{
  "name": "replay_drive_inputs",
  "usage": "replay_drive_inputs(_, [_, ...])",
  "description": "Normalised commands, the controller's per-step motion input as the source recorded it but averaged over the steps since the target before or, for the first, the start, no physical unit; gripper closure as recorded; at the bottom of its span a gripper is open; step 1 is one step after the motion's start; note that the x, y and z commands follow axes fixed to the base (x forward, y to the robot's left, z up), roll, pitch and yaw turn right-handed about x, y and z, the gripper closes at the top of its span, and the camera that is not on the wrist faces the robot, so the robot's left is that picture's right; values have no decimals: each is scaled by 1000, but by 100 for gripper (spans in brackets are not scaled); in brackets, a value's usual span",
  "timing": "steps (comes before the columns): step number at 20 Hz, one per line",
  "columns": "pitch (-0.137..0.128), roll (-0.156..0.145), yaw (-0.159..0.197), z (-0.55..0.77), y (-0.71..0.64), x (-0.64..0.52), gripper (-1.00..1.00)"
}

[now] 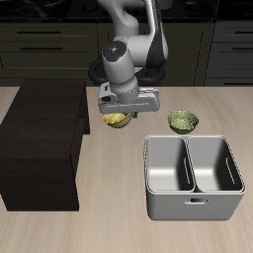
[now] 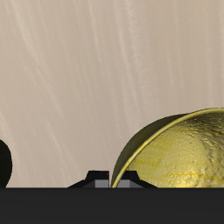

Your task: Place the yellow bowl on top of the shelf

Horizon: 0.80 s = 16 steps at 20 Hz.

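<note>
My claw [image 1: 117, 107] grips the rim of the yellow bowl [image 1: 117, 121], which is beside the shelf [image 1: 40, 138]. My fingers aren't spread. Bowl looks light, rigid, slick; I'm pinching the thin rim [image 2: 131, 153].

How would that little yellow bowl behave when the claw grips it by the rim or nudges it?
The yellow bowl looks rigid, so it would probably keep its shape when pinched. Its small size beside the grey bin suggests it is light. Its inside looks glossy in the wrist view, so the thin rim might slip; being round and shallow, it would likely slide rather than tip.
</note>
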Motion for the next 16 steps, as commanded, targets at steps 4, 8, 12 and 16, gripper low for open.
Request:
replay_drive_inputs(4, [-104,5,44,635,-72,-79,100])
replay_drive_inputs(8, [-116,-3,27,768,-81,-78,100])
replay_drive_inputs(12, [-90,-8,18,601,-113,-53,100])
replay_drive_inputs(16, [-55,-15,-1,409,-98,-29,100])
